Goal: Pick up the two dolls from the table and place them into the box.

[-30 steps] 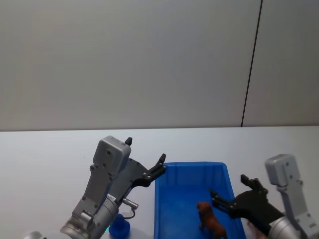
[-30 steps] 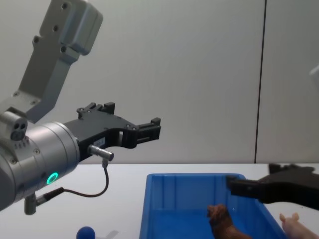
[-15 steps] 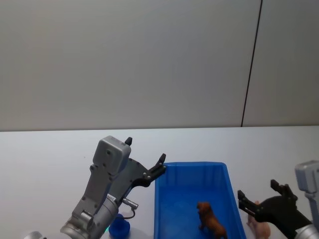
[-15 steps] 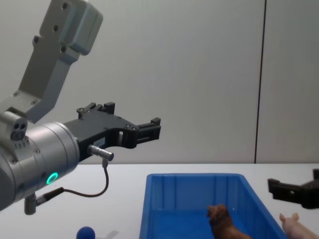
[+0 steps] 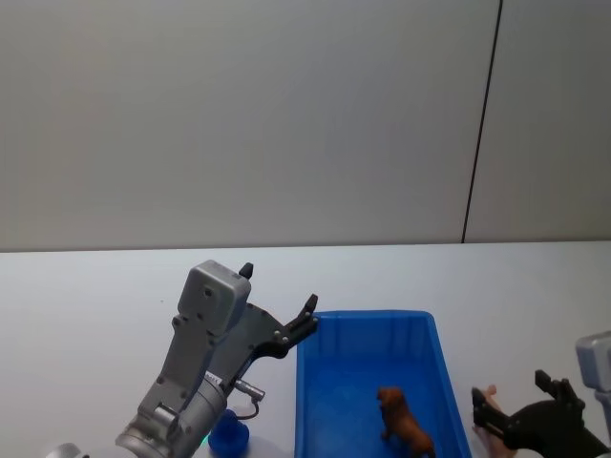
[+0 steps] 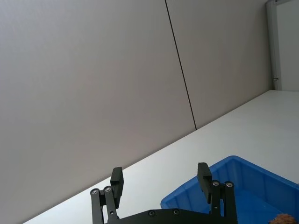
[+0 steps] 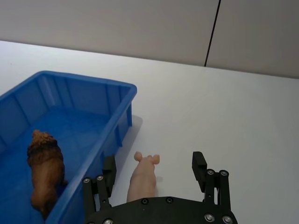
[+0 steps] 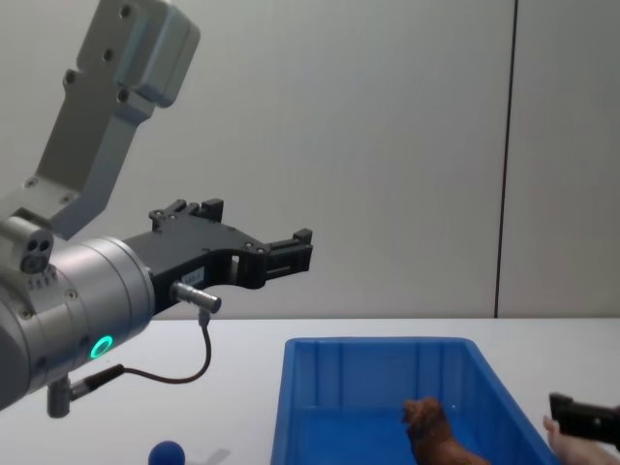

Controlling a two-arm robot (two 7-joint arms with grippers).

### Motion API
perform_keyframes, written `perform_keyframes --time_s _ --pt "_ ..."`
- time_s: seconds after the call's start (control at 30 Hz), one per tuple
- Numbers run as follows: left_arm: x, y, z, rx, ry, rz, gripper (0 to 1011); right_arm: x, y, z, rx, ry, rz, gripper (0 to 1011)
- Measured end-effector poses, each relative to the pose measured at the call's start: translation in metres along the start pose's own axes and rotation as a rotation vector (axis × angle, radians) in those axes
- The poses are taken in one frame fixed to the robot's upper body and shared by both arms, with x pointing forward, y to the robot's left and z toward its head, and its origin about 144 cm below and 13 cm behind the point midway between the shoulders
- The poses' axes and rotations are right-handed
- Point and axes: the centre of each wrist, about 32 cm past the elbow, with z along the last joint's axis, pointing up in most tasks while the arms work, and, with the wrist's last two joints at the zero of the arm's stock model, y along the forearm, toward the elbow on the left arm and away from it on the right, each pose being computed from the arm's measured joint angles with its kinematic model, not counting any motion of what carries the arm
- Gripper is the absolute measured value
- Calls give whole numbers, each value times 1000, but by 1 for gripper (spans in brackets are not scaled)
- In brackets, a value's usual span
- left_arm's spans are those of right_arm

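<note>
The reddish-brown doll stands inside the blue box. On the white table, just right of the box's wall, lies the pale pink doll. My right gripper is open, low over the pink doll, with one finger on each side of it and no contact that I can make out. My left gripper is open and empty, held high by the box's far left corner.
A small blue knob sits on the table below my left arm. A plain grey wall with a dark vertical seam rises behind the table. White tabletop stretches to the right of the pink doll.
My right gripper has left the space over the box, going right and back toward me, and now straddles the pink doll. The left arm and the brown doll have not moved.
</note>
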Motion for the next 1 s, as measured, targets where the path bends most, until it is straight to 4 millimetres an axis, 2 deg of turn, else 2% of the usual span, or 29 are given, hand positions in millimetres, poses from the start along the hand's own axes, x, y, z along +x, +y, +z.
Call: perform_keyframes --time_s 0.5,0.57,1.0 --pt "0 0 0 0 0 0 1001 -1 9 -23 -74 14 24 1001" --pt "0 0 0 0 0 0 1001 -2 10 -26 -84 17 28 977" --pt "0 0 0 0 0 0 1001 -6 15 -35 -118 21 34 613"
